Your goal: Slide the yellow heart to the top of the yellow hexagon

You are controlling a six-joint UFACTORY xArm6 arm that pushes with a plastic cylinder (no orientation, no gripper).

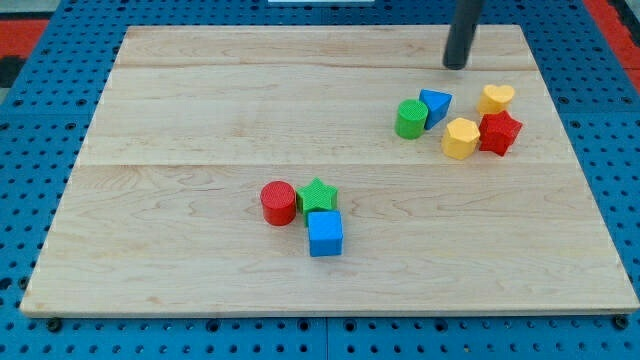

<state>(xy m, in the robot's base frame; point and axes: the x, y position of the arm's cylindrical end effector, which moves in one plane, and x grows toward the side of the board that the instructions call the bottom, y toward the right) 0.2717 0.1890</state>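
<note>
The yellow heart [496, 98] lies near the view's right, just above the red star [499, 133]. The yellow hexagon [461, 138] lies below and to the left of the heart, touching the red star's left side. My tip [456, 66] rests on the board near the view's top, above and to the left of the heart and above the blue triangle [435, 105]. It touches no block.
A green cylinder [410, 118] sits against the blue triangle, left of the hexagon. A red cylinder [278, 202], a green star [317, 195] and a blue cube [324, 233] cluster near the board's middle. The wooden board [200, 120] lies on a blue pegboard.
</note>
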